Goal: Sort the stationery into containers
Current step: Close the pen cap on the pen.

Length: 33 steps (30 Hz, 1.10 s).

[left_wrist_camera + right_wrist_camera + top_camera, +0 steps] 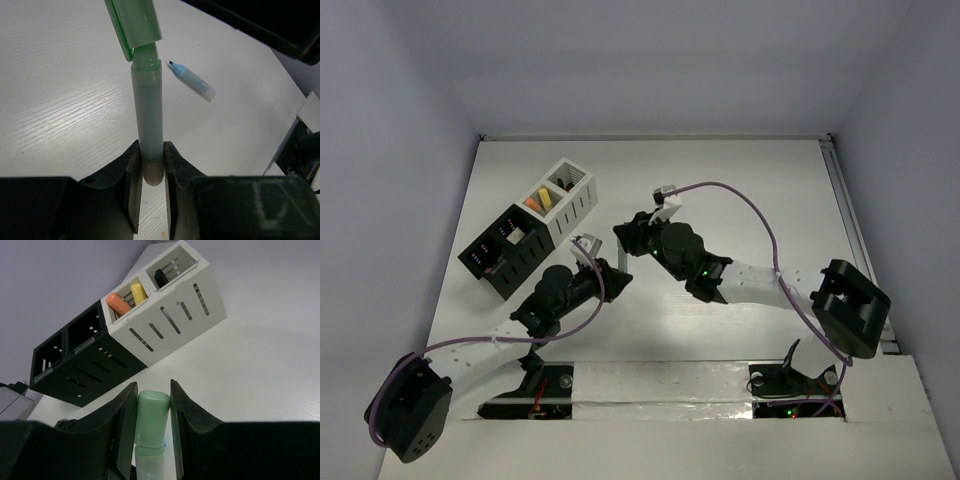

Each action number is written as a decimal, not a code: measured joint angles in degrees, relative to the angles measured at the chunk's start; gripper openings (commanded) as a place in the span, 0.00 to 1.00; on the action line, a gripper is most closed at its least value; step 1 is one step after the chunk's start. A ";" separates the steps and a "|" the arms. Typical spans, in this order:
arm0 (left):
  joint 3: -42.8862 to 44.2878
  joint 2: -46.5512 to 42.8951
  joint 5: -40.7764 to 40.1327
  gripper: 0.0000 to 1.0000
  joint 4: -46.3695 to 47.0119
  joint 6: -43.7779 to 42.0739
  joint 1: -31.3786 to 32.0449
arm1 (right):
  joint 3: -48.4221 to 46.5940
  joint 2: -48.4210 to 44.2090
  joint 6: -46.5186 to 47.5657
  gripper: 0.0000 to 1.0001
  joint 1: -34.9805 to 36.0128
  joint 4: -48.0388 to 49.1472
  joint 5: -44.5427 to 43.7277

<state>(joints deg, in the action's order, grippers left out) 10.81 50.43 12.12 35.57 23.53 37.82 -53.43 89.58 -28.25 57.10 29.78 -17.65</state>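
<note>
The black box (525,262) sits by the left edge of the worktop (740,190). It touches the white box (575,210), which holds an orange piece (117,302), a yellow piece (137,291) and a black piece (160,276). Next, our left hand (152,165) squeezes the bottom end of the green marker (147,100). Our right hand (152,400) pinches its top end. A blue marker (192,82) lies flat nearby. Wide worktop stretches on to the right edge.
</note>
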 measured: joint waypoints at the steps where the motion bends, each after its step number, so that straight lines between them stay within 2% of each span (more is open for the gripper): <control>1: -0.02 -0.15 0.00 0.00 -0.04 0.09 0.02 | 0.68 0.00 0.07 0.00 0.42 1.49 -0.72; 5: -0.11 -0.72 -0.17 0.00 -0.55 0.28 0.04 | 2.08 -0.02 0.48 0.00 1.90 5.18 -2.80; 17: -0.66 -2.23 -0.13 0.00 -0.90 0.35 0.09 | 3.56 -1.05 3.48 0.00 3.26 6.25 -5.16; 25: -0.72 -2.25 -0.13 0.00 -1.42 0.35 0.11 | 3.50 -1.07 7.56 0.00 3.37 4.72 -3.54; 33: -0.74 -2.25 -0.09 0.00 -3.21 0.37 0.35 | 3.30 -1.07 7.48 0.00 3.23 2.89 0.17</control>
<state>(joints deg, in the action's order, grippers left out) 10.07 48.18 12.03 32.36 23.90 38.17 -50.13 88.51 -20.78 60.34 32.67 -17.47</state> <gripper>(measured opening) 0.159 0.349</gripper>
